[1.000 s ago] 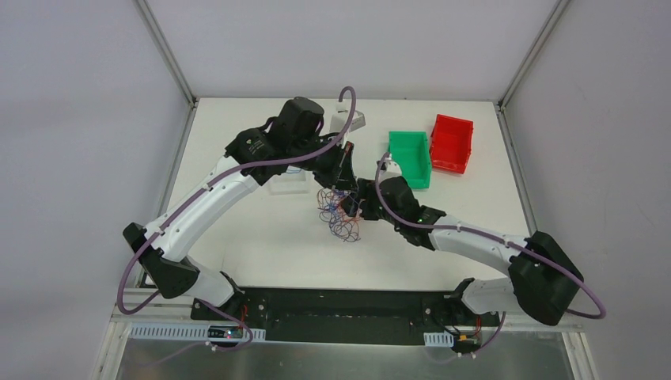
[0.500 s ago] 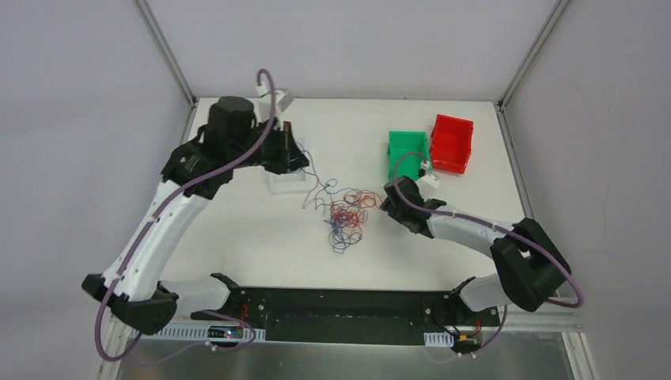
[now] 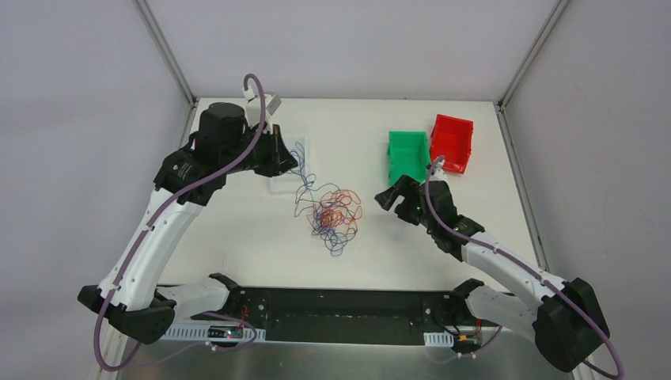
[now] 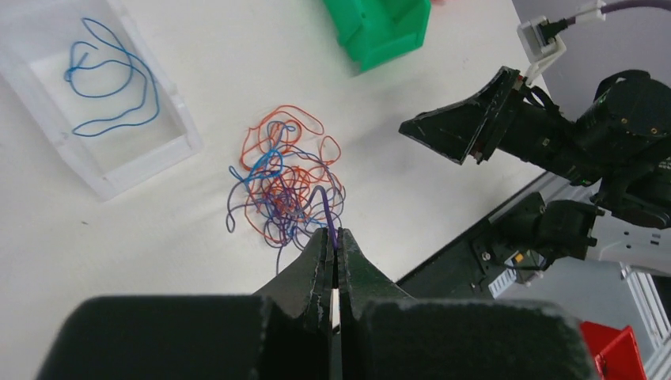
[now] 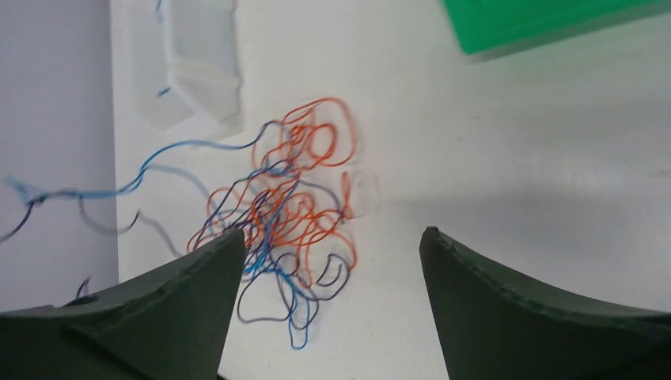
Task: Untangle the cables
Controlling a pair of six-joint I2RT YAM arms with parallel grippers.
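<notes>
While left gripper [image 4: 335, 234] stays clenched on 1 cable [image 4: 327, 207], right gripper [image 5: 332, 234] (backed off) gapes.

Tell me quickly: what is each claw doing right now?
Left claw: closed on a thin purple cable.
Right claw: open, holding nothing.

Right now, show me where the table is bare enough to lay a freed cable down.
Bare table lies at the far side between the clear tray and the green bin, and near left, between the left arm and the tangled cables. Crowded: the centre, where the open right gripper flanks the tangle.
</notes>
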